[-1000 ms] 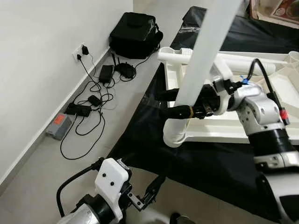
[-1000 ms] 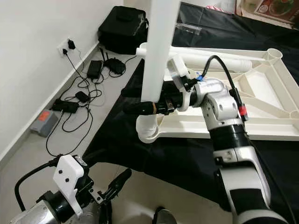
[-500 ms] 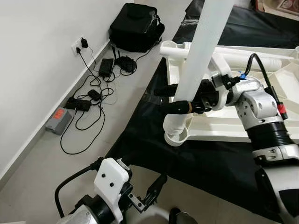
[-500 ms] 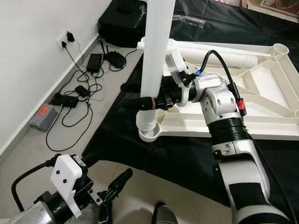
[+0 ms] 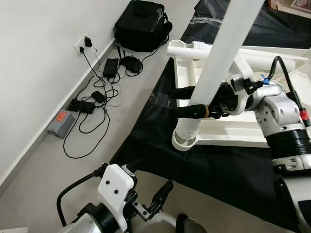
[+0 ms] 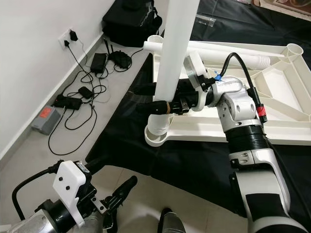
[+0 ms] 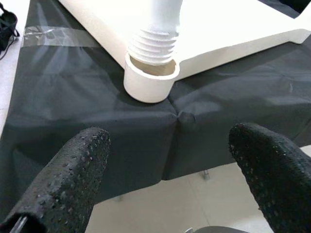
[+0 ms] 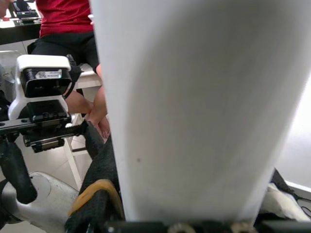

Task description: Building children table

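As before, right hand (image 6: pixel 154 99) around leg (image 6: pixel 176 53), now over socket (image 6: pixel 156 136).

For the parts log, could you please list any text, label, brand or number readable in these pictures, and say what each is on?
No text can be read.
Orange label on the grey box by the wall: print too small to read.
White sticker on the left gripper's black camera block: blurred, unreadable.
Printed carton past the black floor sheet: cut off, no legible words.
White table leg, upturned tabletop, black bag: no markings seen.
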Motion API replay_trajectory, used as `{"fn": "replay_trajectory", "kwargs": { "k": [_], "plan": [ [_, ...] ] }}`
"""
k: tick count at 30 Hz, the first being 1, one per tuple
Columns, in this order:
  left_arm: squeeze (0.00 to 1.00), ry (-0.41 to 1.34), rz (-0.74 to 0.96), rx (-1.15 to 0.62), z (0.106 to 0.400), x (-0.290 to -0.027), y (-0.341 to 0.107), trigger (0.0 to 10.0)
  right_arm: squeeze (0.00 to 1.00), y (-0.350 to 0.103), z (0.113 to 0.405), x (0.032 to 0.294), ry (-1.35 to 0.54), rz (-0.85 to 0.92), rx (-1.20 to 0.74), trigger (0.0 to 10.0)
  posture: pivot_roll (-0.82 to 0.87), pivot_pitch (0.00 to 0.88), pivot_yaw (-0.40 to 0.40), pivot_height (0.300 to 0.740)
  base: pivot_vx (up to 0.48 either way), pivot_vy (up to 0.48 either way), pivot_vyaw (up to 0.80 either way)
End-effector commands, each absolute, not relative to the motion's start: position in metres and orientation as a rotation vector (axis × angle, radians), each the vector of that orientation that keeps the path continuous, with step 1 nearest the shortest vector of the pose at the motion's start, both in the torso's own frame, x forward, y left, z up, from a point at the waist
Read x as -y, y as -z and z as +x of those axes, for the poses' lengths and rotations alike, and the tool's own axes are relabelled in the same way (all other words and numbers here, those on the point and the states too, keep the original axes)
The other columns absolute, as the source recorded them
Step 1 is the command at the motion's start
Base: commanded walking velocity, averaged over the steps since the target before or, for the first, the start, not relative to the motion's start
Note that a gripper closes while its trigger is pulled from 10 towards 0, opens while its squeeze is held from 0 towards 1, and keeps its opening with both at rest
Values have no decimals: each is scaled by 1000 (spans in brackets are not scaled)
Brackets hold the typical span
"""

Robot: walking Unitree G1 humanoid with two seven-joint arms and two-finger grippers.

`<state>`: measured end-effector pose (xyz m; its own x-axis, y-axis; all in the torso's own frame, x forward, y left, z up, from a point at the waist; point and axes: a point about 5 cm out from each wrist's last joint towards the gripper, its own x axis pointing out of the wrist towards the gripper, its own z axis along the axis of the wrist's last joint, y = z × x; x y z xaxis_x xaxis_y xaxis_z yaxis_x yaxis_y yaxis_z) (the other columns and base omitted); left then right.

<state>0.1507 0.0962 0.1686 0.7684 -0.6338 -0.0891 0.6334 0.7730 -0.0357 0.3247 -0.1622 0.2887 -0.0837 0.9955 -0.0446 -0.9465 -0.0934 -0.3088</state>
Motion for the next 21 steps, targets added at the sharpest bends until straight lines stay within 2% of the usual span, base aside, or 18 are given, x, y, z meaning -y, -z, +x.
{"fn": "replay_trajectory", "kwargs": {
  "k": [1,21],
  "plan": [
    [0,703,-4,-127,148,-97,-166,10000,0,-278,321,165,-1668,-255,187,10000,236,335,-29,740,0,0,0],
    [0,706,5,-125,151,-98,-168,10000,0,-270,313,158,-1707,-229,191,10000,243,340,-23,740,0,0,0]
  ]
}}
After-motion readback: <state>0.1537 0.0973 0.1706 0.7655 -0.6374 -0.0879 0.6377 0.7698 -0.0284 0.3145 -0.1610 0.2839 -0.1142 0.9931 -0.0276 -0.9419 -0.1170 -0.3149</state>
